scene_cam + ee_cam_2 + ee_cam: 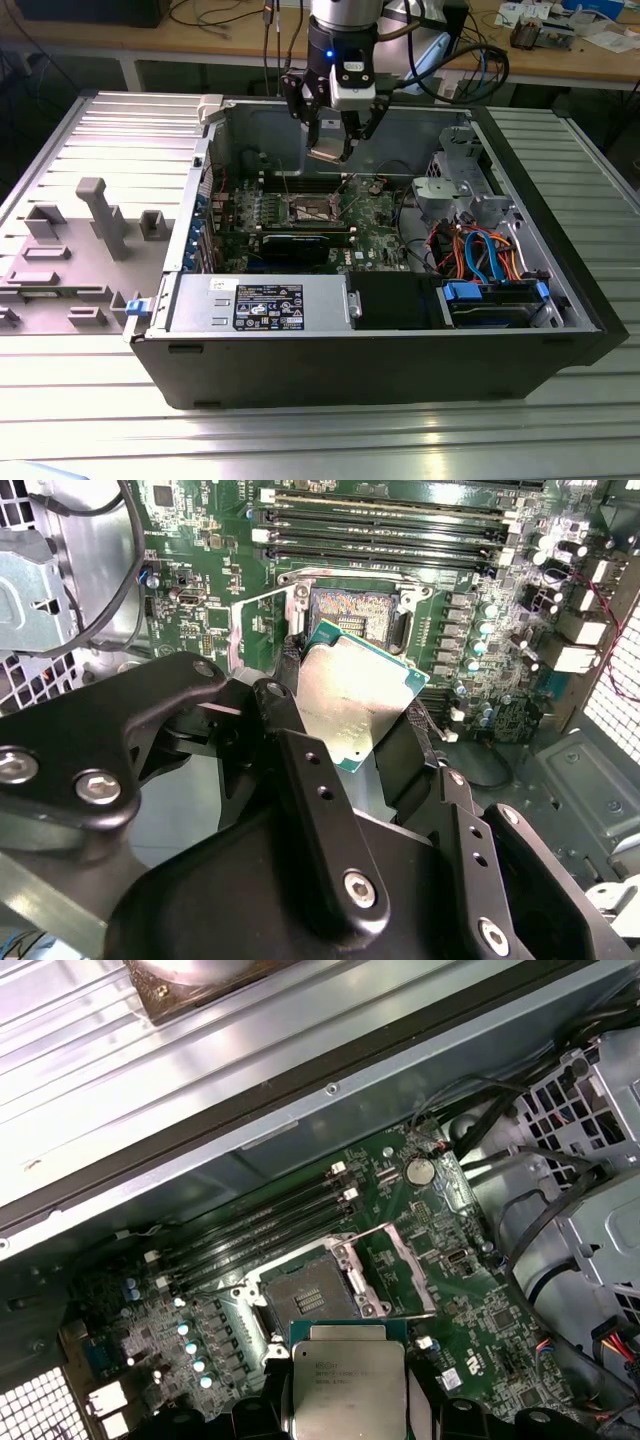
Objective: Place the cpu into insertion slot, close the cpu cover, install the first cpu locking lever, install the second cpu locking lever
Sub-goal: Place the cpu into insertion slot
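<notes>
Your gripper (335,148) pinched the cpu (347,1385) between its jaws by two opposite edges, silvery face showing; insertion slot (305,1300) lay beyond the jaw tips, apart from the chip, centre bare; cpu cover (368,1282) stood open beside it

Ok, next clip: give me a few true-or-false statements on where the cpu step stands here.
1. The pincer grips the cpu. True.
2. The cpu sits in the insertion slot. False: it is held above the board, and the slot is bare.
3. The cpu cover is shut over the slot. False: it stands swung open beside the slot.
4. Long black memory slots run alongside the insertion slot. True.
</notes>
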